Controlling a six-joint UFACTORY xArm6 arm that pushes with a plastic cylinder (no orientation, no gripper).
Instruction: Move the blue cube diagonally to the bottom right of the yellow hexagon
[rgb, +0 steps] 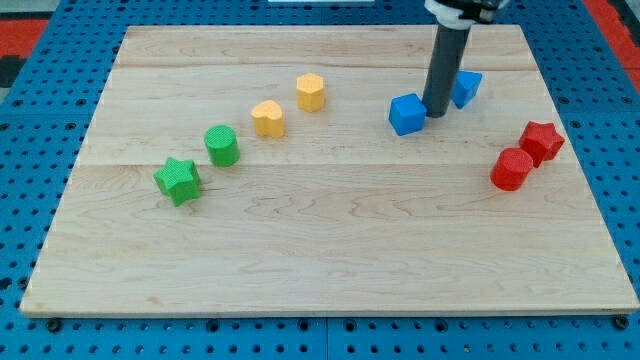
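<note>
The blue cube (406, 113) sits on the wooden board (320, 240), right of centre near the view's top. My tip (436, 113) rests just right of the cube, touching or nearly touching its right side. The yellow hexagon (311, 91) lies to the cube's left, slightly higher in the view. A second blue block (467, 88), its shape partly hidden by the rod, sits just right of and behind my tip.
A yellow heart-like block (268, 118) sits lower left of the hexagon. A green cylinder (221, 145) and a green star (178, 181) continue that diagonal line. A red star (542, 141) and a red cylinder (512, 168) sit at the view's right.
</note>
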